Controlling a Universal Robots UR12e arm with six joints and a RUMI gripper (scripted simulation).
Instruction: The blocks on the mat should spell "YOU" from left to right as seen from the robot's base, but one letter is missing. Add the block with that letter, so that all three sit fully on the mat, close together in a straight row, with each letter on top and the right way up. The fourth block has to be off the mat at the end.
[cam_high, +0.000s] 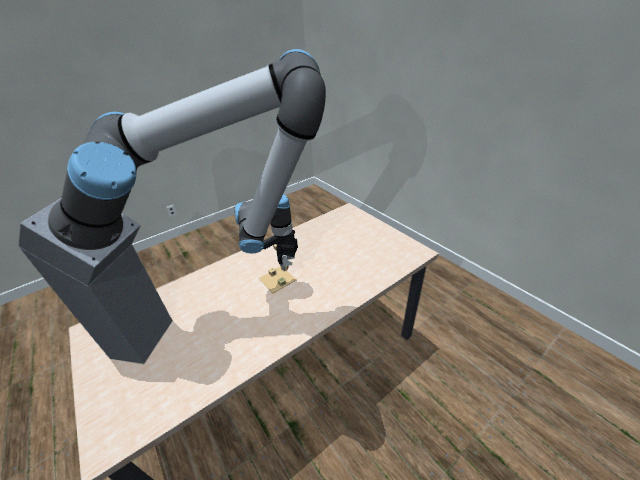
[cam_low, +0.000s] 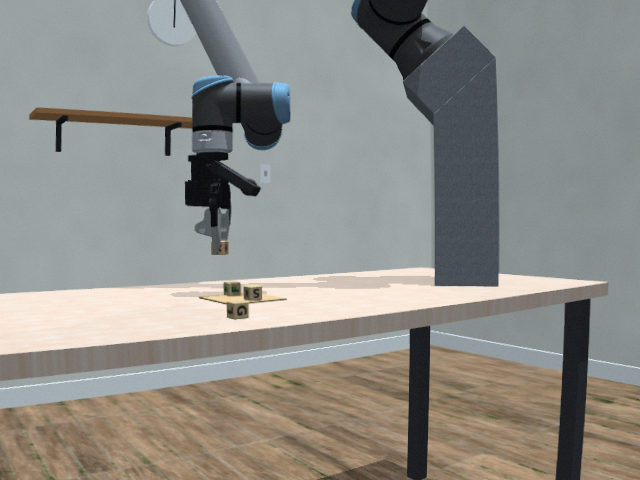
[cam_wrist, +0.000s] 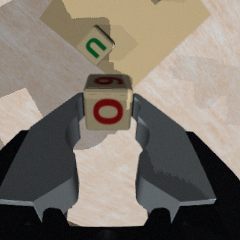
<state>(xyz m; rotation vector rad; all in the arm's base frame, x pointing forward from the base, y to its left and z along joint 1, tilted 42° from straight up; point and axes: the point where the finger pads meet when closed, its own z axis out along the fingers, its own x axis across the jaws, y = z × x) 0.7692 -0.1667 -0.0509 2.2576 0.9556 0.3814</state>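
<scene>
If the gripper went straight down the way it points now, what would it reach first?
Most likely the mat: the gripper, shut on the O block, hangs above it, so the block's underside would land first. In the wrist view the U block lies just ahead, possibly close enough to clip; depth is unclear.

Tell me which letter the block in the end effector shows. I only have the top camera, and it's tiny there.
Observer: In the wrist view, the block clamped in the end effector shows a red O on the face toward the camera.
Operator: How high is it?
Observer: The exterior view shows it hanging well above the table, touching nothing.
Operator: What's beneath it?
Observer: The wrist view shows a green U block lying on the mat, just ahead of the held one.
</scene>
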